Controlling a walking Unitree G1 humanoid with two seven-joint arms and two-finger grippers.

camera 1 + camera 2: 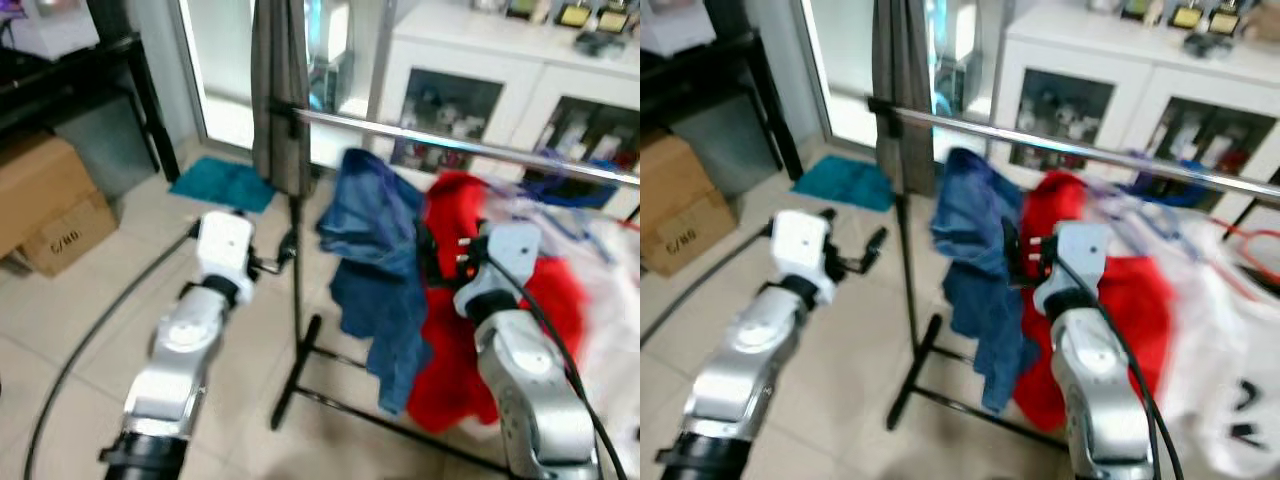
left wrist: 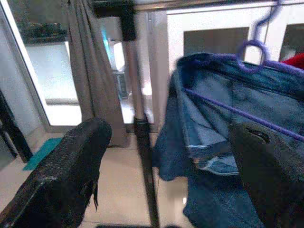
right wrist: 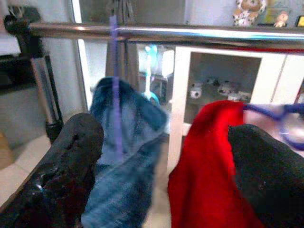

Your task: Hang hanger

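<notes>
Tiled floor [image 1: 120, 300] carries a clothes rack [image 1: 460, 147] before white cabinets [image 1: 520, 70]; both tools spread, empty.

Right gripper [image 1: 440, 262] is sitting open in front of the red garment [image 1: 505, 330], its fingers showing beside the wrist housing. Purple hanger [image 2: 251, 50] hook is running off the top edge of the left wrist view, so contact with the rail [image 3: 190, 33] is not showing there. White garment [image 1: 1225, 340] is smearing with motion blur at the right edge. Cabinet [image 1: 455, 105] contents are reading too small to identify. Both arms are getting cropped by the bottom edge.
</notes>
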